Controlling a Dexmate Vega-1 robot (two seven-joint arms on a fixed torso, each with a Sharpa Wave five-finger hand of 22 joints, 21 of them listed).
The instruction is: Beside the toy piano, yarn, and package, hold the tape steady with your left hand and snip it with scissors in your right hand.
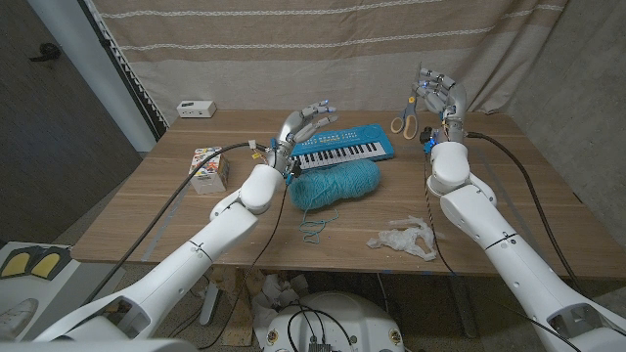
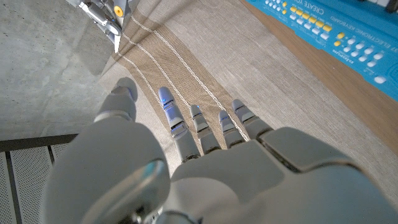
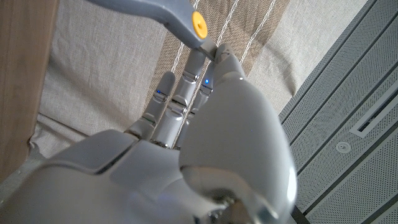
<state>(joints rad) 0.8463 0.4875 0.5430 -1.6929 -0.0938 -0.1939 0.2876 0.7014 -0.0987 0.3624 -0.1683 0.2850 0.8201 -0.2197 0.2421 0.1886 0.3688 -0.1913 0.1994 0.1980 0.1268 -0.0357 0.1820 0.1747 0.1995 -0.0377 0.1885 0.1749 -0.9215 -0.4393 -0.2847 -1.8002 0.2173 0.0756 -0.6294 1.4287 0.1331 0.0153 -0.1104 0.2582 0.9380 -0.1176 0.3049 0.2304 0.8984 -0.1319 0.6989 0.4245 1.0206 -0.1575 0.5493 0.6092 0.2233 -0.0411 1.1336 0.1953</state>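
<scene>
Above wooden table (image 1: pixel 147 210), right hand (image 1: pixel 437 98) grips scissors (image 1: pixel 404 121).

The left hand (image 1: pixel 305 121) covers the near-left corner of the toy piano (image 1: pixel 344 149), the print on the package (image 1: pixel 208 168) is too small to read, the scissors (image 3: pixel 163 14) are cut off by the picture edge in the right wrist view, and their blades can just be made out in the head view.
</scene>
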